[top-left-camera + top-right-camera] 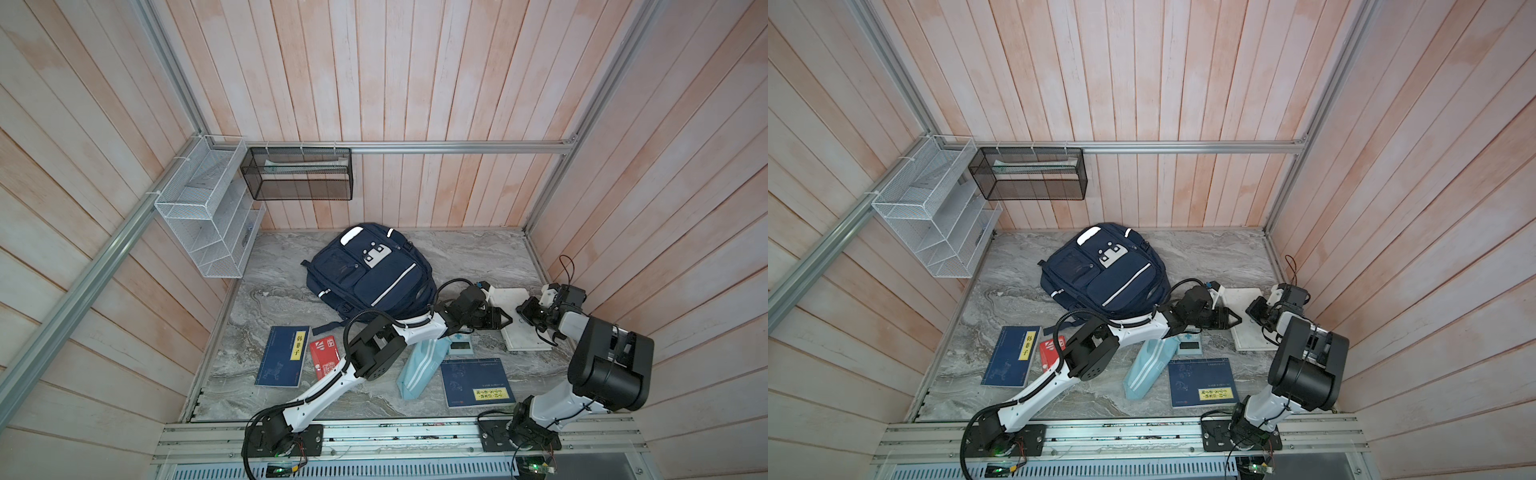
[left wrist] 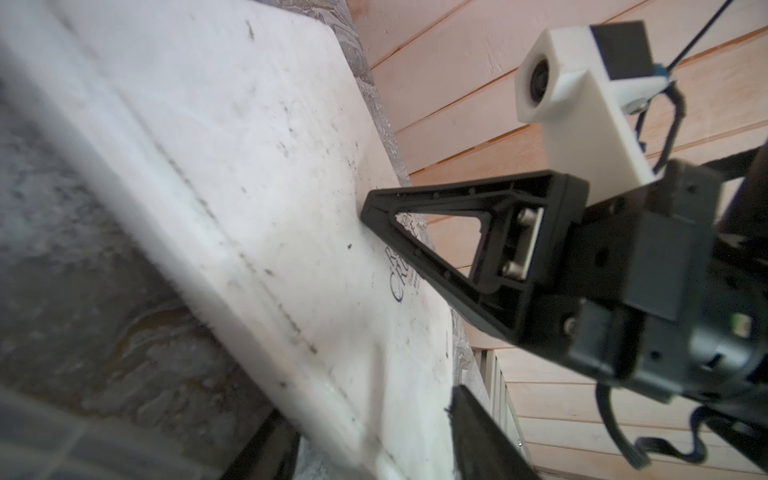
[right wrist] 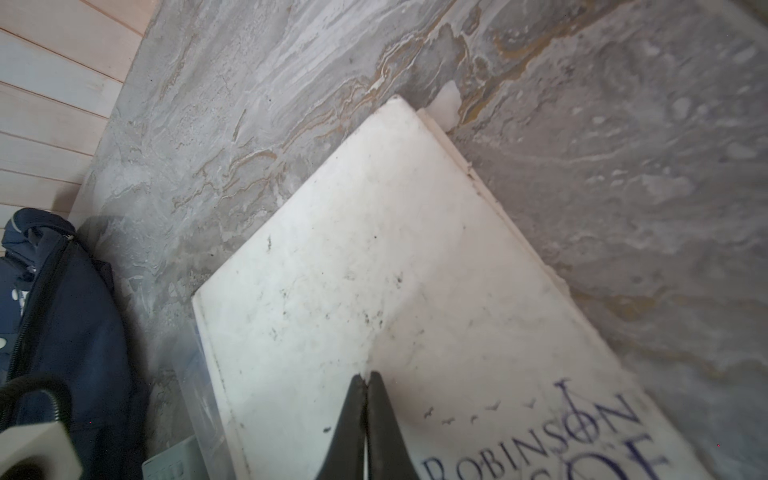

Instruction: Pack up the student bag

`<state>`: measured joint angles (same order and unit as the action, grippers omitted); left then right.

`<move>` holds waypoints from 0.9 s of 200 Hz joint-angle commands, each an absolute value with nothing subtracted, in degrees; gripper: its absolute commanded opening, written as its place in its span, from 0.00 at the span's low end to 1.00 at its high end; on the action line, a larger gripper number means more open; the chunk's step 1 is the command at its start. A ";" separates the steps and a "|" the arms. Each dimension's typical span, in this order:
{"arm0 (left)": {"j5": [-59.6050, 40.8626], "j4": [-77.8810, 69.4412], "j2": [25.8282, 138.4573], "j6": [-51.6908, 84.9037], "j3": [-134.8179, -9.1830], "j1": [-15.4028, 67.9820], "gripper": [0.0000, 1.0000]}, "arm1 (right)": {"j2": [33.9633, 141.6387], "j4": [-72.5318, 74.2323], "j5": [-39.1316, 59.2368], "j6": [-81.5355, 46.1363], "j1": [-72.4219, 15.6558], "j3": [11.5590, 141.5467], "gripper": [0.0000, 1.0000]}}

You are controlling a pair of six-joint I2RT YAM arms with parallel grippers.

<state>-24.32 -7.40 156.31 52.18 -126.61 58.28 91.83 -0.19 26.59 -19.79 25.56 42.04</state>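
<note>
The student bag [image 1: 370,274] [image 1: 1104,274], navy with white stripes, lies front-up at the back middle of the marble table; its side shows in the right wrist view [image 3: 62,332]. To its right lies a scuffed white book [image 1: 525,336] [image 1: 1252,336] [image 2: 249,166] [image 3: 374,270] titled Robinson Crusoe. My left gripper [image 1: 508,320] [image 1: 1237,321] [image 2: 365,415] reaches across to the book's left edge, jaws apart with that edge between them. My right gripper [image 1: 519,309] [image 1: 1249,311] [image 3: 365,376] is shut, empty, its tip on the cover.
Two dark-blue books [image 1: 284,357] [image 1: 476,382], a red booklet [image 1: 326,357], a light-blue striped pouch [image 1: 419,365] and a small pale-blue calculator [image 1: 459,345] lie near the front. A white wire rack [image 1: 203,216] and a black mesh shelf [image 1: 297,174] hang on the back-left walls.
</note>
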 commanded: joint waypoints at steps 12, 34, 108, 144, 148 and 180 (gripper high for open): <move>-23.06 -16.70 155.03 51.78 -126.87 57.47 0.60 | 92.72 -6.28 21.58 -20.14 24.81 41.57 0.18; -23.63 -17.14 155.63 52.56 -126.61 57.13 0.61 | 91.11 -7.69 16.85 -20.14 24.79 43.99 0.34; -23.76 -17.79 156.06 53.33 -125.86 56.69 0.61 | 97.03 -12.53 4.67 -17.50 26.67 51.58 0.67; -24.09 -16.73 157.00 53.65 -126.91 56.61 0.62 | 100.05 -11.76 15.33 -17.09 26.79 51.53 0.67; -24.03 -16.54 157.13 53.85 -127.10 56.56 0.62 | 100.37 -11.72 16.74 -17.20 26.78 51.36 0.67; -25.61 -17.00 159.46 56.49 -129.33 55.99 0.67 | 100.94 -9.83 25.64 -17.98 26.79 49.25 0.61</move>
<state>-24.23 -12.97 156.62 54.89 -126.37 56.62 98.80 -7.31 15.88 -18.04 27.29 51.90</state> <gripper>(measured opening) 0.664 0.630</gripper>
